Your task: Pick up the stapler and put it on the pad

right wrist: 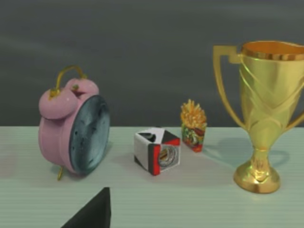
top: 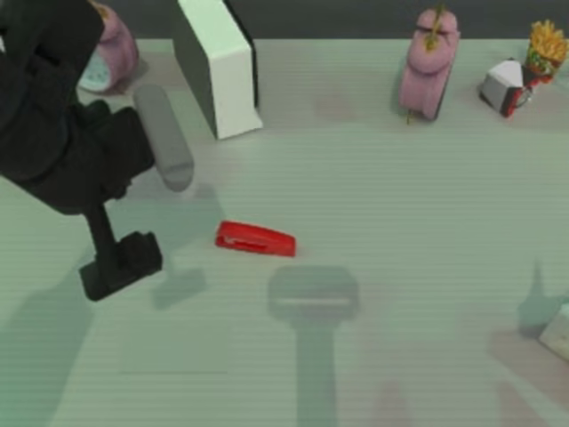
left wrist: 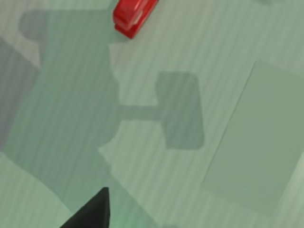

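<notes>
Pale green table: stapler [top: 255, 238] lies untouched just right of left gripper [top: 120, 265], finger state unclear. Pad [left wrist: 256, 142] near stapler, bare. Grasp and placement both left. Right arm unseen.

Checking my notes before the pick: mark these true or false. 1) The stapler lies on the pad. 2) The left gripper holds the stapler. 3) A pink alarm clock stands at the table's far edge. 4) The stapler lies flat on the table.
1) False: the stapler lies on bare table, apart from the pad.
2) False: the left gripper is beside it, on its left, not touching.
3) True: alarm clock.
4) True.
</notes>
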You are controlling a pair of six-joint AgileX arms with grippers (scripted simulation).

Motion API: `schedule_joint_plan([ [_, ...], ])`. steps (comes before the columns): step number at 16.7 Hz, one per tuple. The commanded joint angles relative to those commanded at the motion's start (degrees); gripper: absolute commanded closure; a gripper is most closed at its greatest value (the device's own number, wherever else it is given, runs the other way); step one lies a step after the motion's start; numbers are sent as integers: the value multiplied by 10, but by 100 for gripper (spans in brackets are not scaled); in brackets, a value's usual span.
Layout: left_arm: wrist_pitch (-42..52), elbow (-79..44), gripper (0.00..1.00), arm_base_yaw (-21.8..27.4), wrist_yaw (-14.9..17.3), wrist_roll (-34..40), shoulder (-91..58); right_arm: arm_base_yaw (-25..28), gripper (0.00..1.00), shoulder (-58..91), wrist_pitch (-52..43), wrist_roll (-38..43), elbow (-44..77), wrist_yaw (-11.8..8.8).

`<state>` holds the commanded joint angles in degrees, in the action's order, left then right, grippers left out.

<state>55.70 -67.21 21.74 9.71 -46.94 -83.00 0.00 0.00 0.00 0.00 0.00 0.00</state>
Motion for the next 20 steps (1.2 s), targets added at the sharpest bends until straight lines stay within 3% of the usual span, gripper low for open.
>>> schedule_joint_plan([
  [5, 131, -225, 0, 57, -20, -125, -240, 0, 0, 0, 0, 0, 0, 0],
  [11, 200, -430, 0, 92, -70, -211, -423, 0, 0, 0, 0, 0, 0, 0],
  [15, 209, -495, 0, 99, -94, -231, -470, 0, 0, 0, 0, 0, 0, 0],
  [20, 209, -501, 0, 100, -96, -232, -473, 0, 0, 0, 0, 0, 0, 0],
])
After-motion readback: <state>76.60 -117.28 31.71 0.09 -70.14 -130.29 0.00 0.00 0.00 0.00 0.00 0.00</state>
